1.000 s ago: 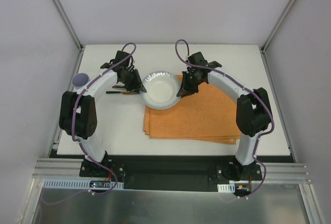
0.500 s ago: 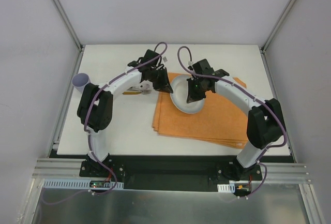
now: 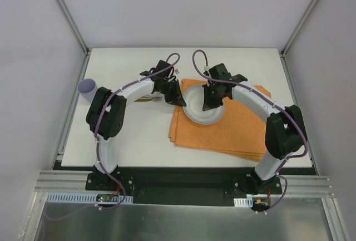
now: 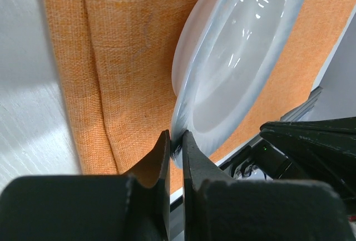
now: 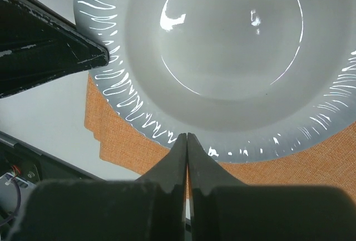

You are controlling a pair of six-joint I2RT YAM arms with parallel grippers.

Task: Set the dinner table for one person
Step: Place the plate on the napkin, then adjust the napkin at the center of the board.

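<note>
Bowl [image 3: 200, 110], white, one: over the orange placemat [image 3: 233, 132].
My left gripper [image 4: 175, 141] pinches its rim; my right gripper [image 5: 186, 136] is shut on nothing, over the bowl. The placemat lies on the dinner table [image 3: 133, 135], right of centre; a purple cup [image 3: 87, 89] stands by the table's left edge.

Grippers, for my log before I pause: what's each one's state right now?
Left gripper: jaws shut on the white bowl at its rim.
Right gripper: jaws shut on nothing, over the white bowl.
</note>
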